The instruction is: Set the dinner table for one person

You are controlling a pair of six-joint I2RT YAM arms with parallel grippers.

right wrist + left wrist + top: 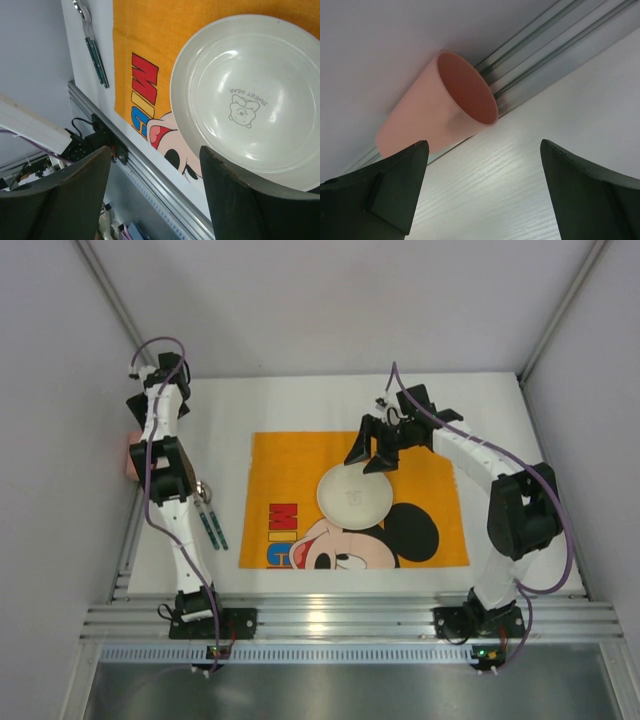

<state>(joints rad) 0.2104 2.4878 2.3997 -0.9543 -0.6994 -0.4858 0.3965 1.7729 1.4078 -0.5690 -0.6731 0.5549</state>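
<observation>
The bench [480,410] is the white top filling the floor of the cell, railed along its near and left edges. It is stiff, smooth and fixed, not a thing to be gripped, and I would expect dishes to slide easily on its bare parts.

An orange mat [290,455] lies mid-bench, reaching almost to the near edge. A white plate [355,498] sits on it, over the cartoon mouse. The plate looks rigid, glossy and light, and probably slippery, so the raised rim is the place to pinch it. The well is too wide and flat to grip.

The right tool [372,462] hangs over the plate's far rim with its jaws spread wide, holding nothing.

The left tool [482,150] is also wide and empty, close to the left edge and facing a pink cup [440,107]. The cup seems to lie on its side along the rail [545,50] – the angle is awkward, so I cannot be sure. It looks like thin, light plastic that would roll or skid if nudged. A grip across the body near the mouth should serve.

Cutlery [212,525] with teal handles lies on bare bench between the mat and the left edge.

Writing: the plate's centre shows a small bear and what reads as "SWEET DEAR". The mat's big coloured letters begin "MIC", and the rest is hidden.
</observation>
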